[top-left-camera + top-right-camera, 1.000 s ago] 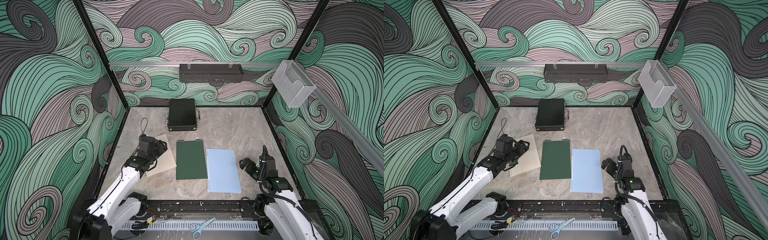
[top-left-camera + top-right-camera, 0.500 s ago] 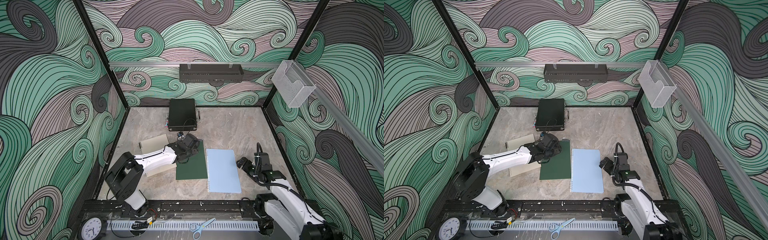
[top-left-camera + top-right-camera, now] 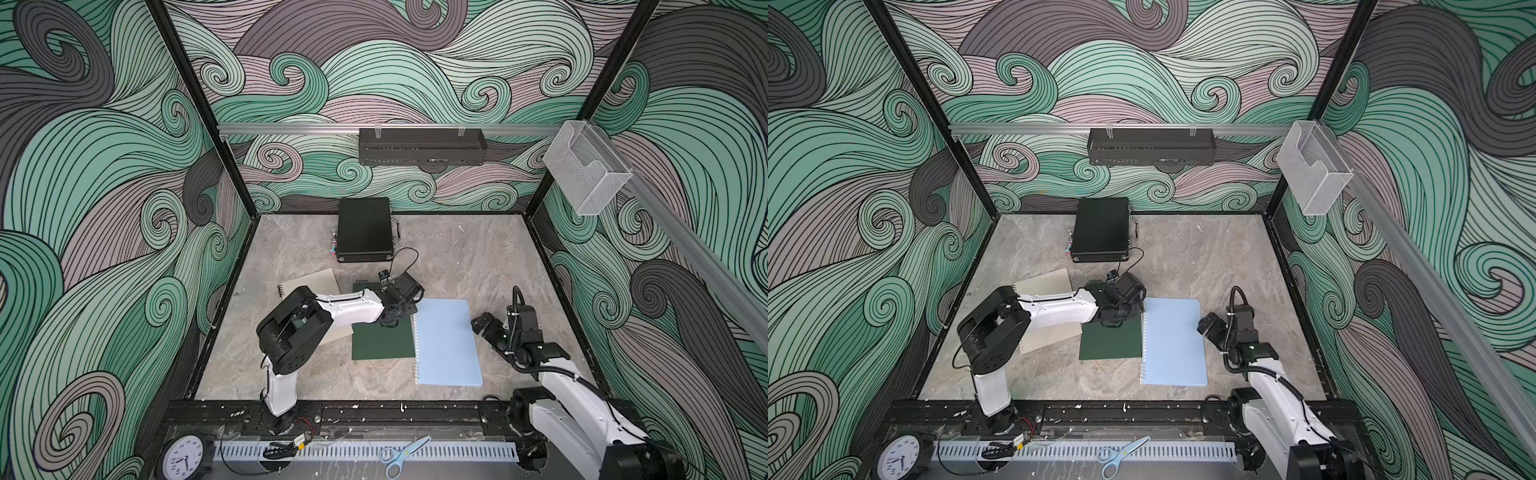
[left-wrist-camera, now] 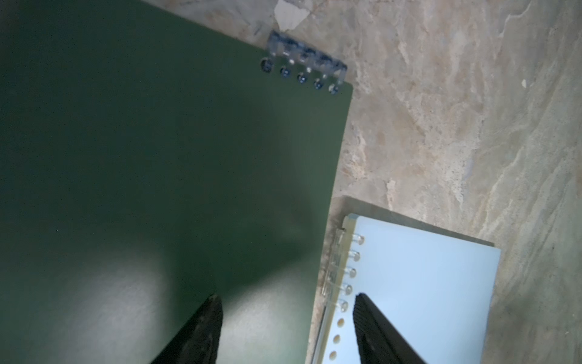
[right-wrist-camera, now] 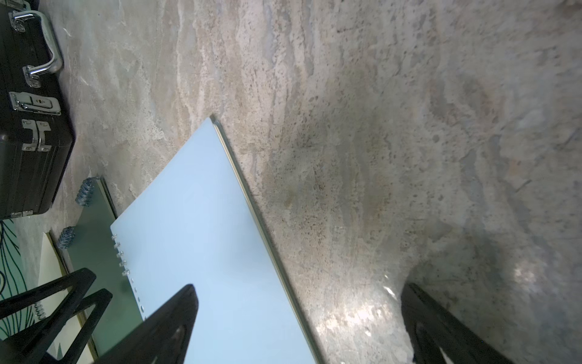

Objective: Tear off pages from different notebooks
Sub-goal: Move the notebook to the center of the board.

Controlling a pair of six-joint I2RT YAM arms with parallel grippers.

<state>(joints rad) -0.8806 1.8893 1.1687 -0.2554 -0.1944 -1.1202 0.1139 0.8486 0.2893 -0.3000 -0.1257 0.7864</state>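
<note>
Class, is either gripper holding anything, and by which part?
Nothing is held. Both stand open: the left gripper over the green notebook, the right gripper over the edge of the blue notebook.

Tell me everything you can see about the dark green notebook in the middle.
The dark green notebook lies flat and closed on the stone-look tabletop, middle of three, plain matte cover up. Clear-bluish coil loops bind its far short edge, in separate groups. The light blue notebook sits close along one long side. The left claw hangs open over that side; contact can't be judged.
</note>
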